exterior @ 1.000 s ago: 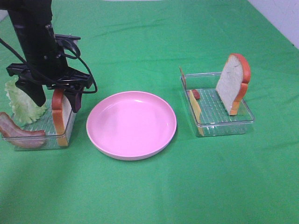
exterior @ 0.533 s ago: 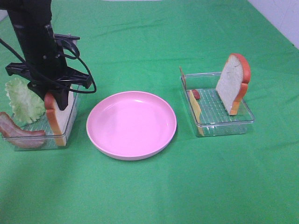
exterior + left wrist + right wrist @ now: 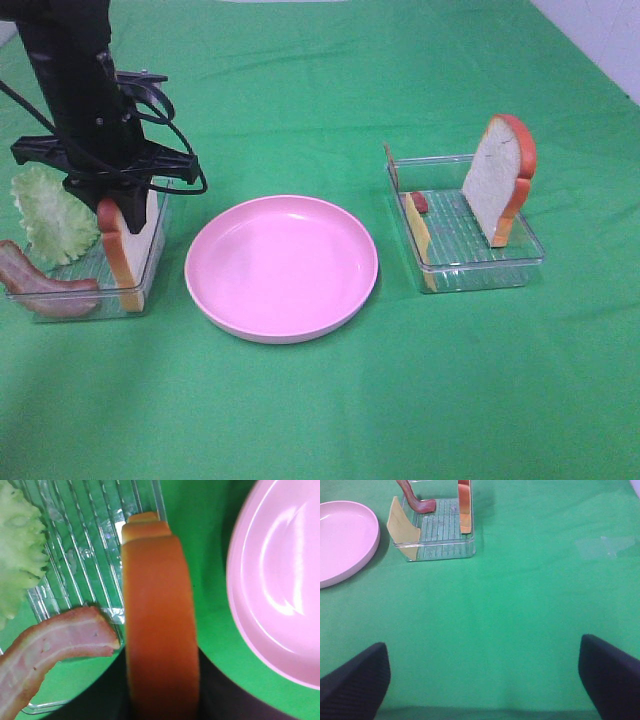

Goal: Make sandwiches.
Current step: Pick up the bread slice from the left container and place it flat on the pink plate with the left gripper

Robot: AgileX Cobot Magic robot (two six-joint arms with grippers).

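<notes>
A white bread slice with orange-brown crust (image 3: pixel 125 255) stands on edge in the left clear tray (image 3: pixel 60 305). My left gripper (image 3: pixel 118 212) is shut on its top edge; the left wrist view shows the crust (image 3: pixel 157 630) between the dark fingers (image 3: pixel 114 692). Pale green lettuce (image 3: pixel 50 215) and a bacon strip (image 3: pixel 45 282) lie in the same tray. A second bread slice (image 3: pixel 498 180) stands upright in the right tray (image 3: pixel 480 275), with yellow cheese (image 3: pixel 417 232) and a bit of bacon (image 3: pixel 419 203). My right gripper (image 3: pixel 480 685) is open and empty over bare cloth, outside the exterior high view.
A round pink plate (image 3: pixel 282 265) sits on the green cloth between the two trays, with nothing on it. The right wrist view shows the right tray (image 3: pixel 440 550) and the plate's edge (image 3: pixel 340 540) far ahead of the right gripper.
My left gripper came down over the left bread slice and shut on its top edge. The slice shifted slightly. The right side has not changed.
</notes>
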